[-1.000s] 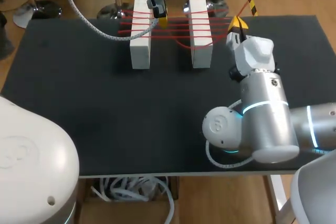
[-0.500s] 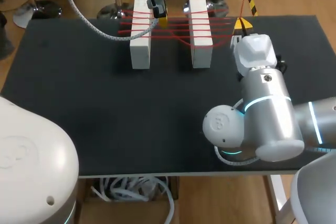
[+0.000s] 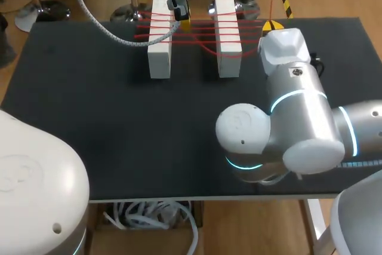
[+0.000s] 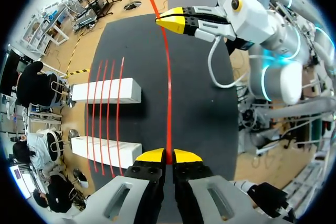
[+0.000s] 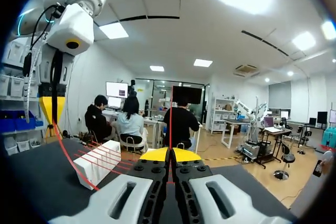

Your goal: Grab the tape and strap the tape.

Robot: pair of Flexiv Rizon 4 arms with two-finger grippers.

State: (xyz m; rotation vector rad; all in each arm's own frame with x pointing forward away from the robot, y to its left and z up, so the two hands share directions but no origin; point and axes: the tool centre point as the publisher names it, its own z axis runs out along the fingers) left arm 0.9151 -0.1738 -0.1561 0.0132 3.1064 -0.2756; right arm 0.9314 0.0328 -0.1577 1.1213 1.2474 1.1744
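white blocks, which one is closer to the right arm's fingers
The block on the right in the head view: the right arm's fingers sit just beside it, while the other block lies farther off.

**Two blocks side by side, tape strung across both**

Toward the far edge of the tabletop (image 3: 119,123) stand the left block (image 3: 160,40) and the right block (image 3: 227,40), side by side with a gap between them. The tape (image 3: 197,28) lies over both in several parallel runs, spanning the gap. The left jaws sit above that gap near its far end, closed on the tape. One run leads across the right block to the right jaws, just right of it, also closed on the tape.
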